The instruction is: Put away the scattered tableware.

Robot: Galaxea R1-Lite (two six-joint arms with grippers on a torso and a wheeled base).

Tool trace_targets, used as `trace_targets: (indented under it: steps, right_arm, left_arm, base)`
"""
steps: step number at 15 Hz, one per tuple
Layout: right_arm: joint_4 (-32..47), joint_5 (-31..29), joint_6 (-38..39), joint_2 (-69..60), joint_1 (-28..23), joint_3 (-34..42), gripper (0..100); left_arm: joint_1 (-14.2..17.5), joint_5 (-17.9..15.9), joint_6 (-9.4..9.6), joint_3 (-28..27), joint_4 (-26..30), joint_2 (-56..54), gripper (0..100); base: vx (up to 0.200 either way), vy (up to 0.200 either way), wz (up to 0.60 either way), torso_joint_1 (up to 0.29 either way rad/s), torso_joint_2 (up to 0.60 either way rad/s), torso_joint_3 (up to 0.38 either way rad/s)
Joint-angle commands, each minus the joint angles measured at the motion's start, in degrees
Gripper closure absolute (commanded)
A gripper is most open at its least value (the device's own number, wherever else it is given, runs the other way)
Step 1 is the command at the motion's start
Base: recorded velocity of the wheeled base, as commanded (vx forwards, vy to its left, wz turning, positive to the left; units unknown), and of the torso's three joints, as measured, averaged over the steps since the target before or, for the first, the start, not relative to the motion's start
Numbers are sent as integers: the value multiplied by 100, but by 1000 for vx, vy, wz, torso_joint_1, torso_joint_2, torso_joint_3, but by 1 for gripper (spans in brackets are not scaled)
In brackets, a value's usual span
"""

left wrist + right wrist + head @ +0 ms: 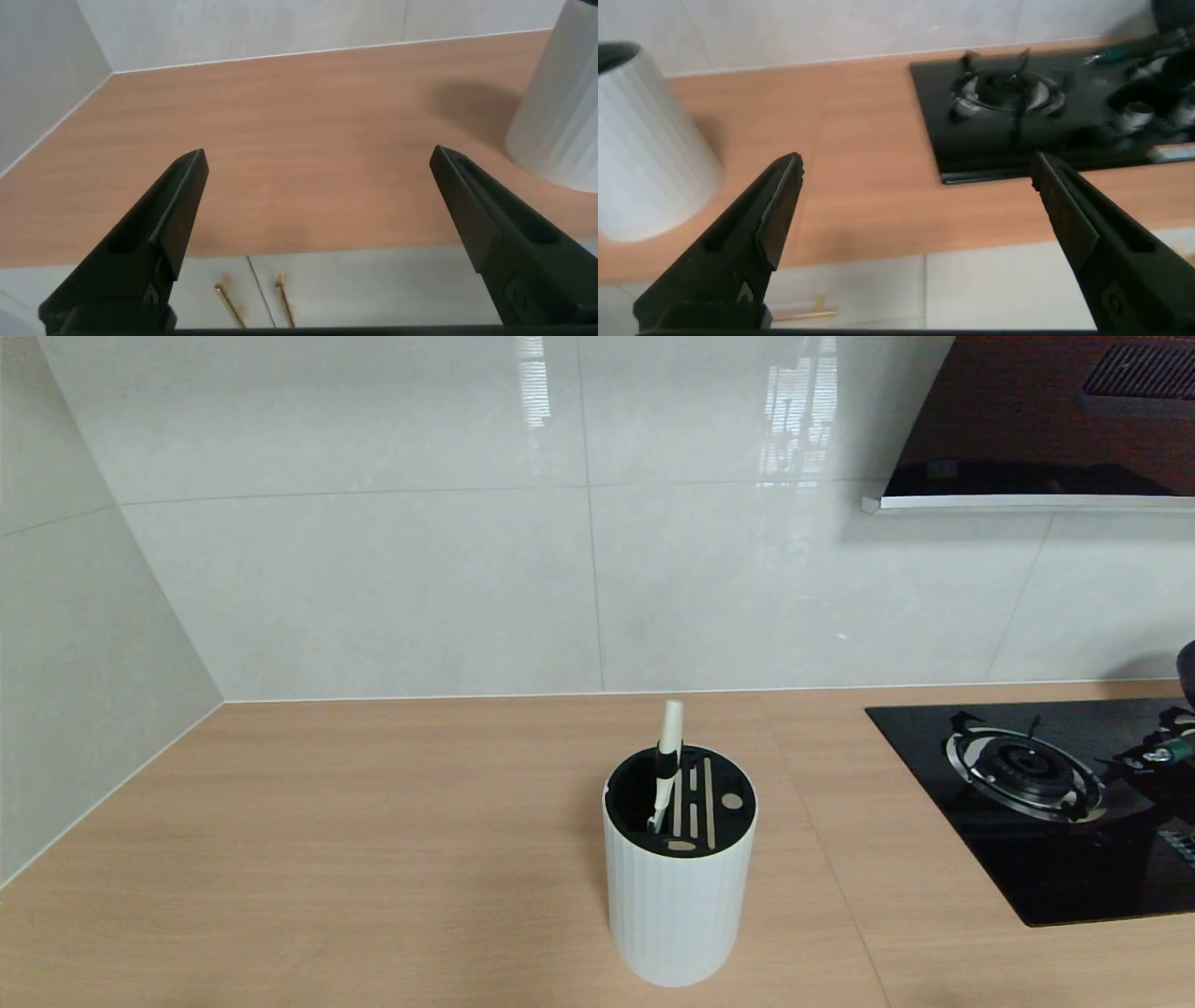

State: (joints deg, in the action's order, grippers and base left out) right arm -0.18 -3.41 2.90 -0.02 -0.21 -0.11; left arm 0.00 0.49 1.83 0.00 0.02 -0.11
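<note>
A white ribbed cylindrical holder (679, 877) with a black slotted top stands on the wooden counter, near its front edge. A utensil with a white handle and black collar (667, 756) sticks up out of the holder's left opening. My left gripper (318, 163) is open and empty, out past the counter's front edge, with the holder (561, 103) off to one side. My right gripper (915, 166) is likewise open and empty, in front of the counter, between the holder (645, 140) and the stove.
A black glass gas stove (1055, 803) with a burner (1004, 89) takes up the counter's right side. Tiled walls close the back and left corner. A range hood (1046, 429) hangs at upper right. Cabinet doors with gold handles (252, 299) sit under the counter.
</note>
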Motion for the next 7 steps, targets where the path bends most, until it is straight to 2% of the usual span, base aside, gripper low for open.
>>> trace_targets:
  steps: [1,2,7]
  right_arm:
    - [18,7,-53,11,3,2,0]
    - [18,7,-79,2,3,2,0]
    - [18,16,-123,11,3,2,0]
  left_arm:
    - [0,22,-271,0,-11,11,0]
    - [0,22,-209,0,-11,11,0]
    - [0,13,-218,0,-11,11,0]
  base:
    - [0,0,0,0,0,0]
    - [0,0,0,0,0,0]
    - [0,0,0,0,0,0]
